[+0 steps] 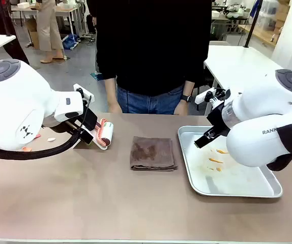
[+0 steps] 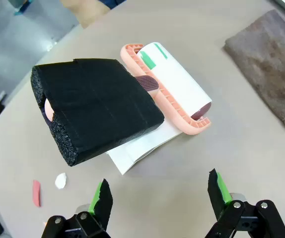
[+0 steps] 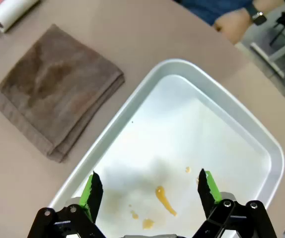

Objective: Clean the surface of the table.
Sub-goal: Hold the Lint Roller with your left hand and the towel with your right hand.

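Observation:
The beige-brown table [image 1: 110, 203] carries a lint roller [image 1: 104, 133] at its left, with a pink frame, a white roll and a black foam handle [image 2: 95, 106]. My left gripper [image 2: 160, 196] hovers open just short of that handle, holding nothing; from the front the gripper [image 1: 81, 126] sits beside the roller. A folded brown cloth [image 1: 152, 153] lies at the table's middle. My right gripper [image 3: 150, 191] hangs open over the silver tray [image 3: 242, 134], above orange scraps [image 3: 165, 198]; the front view places this gripper [image 1: 203, 141] at the tray's far-left part.
Small white [image 2: 60, 180] and pink [image 2: 35, 192] crumbs lie on the table left of the roller. A person in a black top stands at the far edge, hands [image 1: 114, 108] resting there. White tables stand behind on both sides.

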Controlling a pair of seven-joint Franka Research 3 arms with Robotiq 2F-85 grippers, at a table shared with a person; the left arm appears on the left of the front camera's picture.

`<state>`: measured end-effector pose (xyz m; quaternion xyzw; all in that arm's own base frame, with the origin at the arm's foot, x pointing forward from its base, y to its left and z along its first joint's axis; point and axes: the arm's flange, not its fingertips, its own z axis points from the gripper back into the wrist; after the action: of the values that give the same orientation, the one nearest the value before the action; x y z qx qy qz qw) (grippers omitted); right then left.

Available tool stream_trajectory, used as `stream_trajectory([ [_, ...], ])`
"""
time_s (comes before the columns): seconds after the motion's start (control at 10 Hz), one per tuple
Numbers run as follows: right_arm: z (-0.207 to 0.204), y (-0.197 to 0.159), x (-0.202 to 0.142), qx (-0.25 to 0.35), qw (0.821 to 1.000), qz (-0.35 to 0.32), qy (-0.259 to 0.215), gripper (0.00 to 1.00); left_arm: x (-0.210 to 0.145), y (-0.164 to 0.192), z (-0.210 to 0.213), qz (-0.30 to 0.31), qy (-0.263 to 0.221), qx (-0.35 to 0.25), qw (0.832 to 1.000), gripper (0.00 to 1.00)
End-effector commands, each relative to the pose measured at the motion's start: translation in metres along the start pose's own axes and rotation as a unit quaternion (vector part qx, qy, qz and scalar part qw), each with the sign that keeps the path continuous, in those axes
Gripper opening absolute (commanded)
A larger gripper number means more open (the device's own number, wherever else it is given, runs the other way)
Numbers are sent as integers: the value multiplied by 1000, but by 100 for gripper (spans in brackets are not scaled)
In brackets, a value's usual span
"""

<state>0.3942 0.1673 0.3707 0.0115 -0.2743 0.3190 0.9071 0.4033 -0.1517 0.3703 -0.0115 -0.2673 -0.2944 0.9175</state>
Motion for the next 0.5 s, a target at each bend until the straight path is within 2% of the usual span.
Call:
stream_trajectory([
  [0.0,0,0,0,0,1000,0,0,100,0,0,0,0,0,0,1000,100],
  [0.4,0,0,0,0,1000,0,0,100,0,0,0,0,0,0,1000,100],
])
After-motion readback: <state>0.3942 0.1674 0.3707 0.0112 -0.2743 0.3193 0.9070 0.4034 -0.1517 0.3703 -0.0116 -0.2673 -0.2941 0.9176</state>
